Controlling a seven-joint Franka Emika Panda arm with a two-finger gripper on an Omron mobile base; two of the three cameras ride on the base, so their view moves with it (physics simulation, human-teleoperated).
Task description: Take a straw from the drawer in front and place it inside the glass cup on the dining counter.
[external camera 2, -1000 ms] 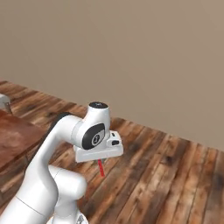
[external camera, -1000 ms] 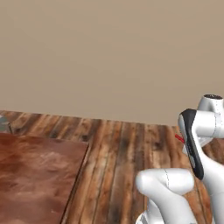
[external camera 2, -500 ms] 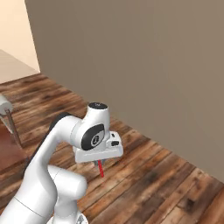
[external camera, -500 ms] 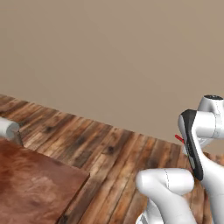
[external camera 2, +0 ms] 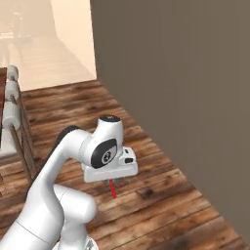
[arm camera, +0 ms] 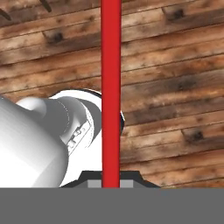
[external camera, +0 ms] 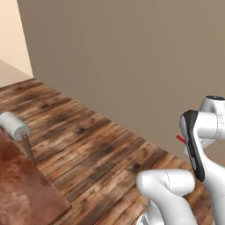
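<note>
My gripper [external camera 2: 112, 180] points down over the plank floor and is shut on the straw [external camera 2: 114, 189], a thin red stick that hangs below the hand. In the hand view the straw [arm camera: 111, 87] runs straight up from between the fingertips [arm camera: 131, 176] across the floorboards. A short red end of the straw [external camera: 180, 139] shows beside the arm in the left base view. A corner of the dining counter [external camera: 22, 189], glossy reddish-brown, lies at the lower left. The glass cup and the drawer are out of view.
A tall plain brown wall [external camera: 132, 66] stands close ahead [external camera 2: 185, 97]. A white-cushioned stool [external camera: 13, 125] on a thin dark leg stands by the counter's edge. More such stools [external camera 2: 10, 105] line the left. Open plank floor [external camera: 88, 149] lies between.
The whole picture has swung: the base has turned, so the wall and counter have shifted in both base views. The arm and the held straw keep the same pose.
</note>
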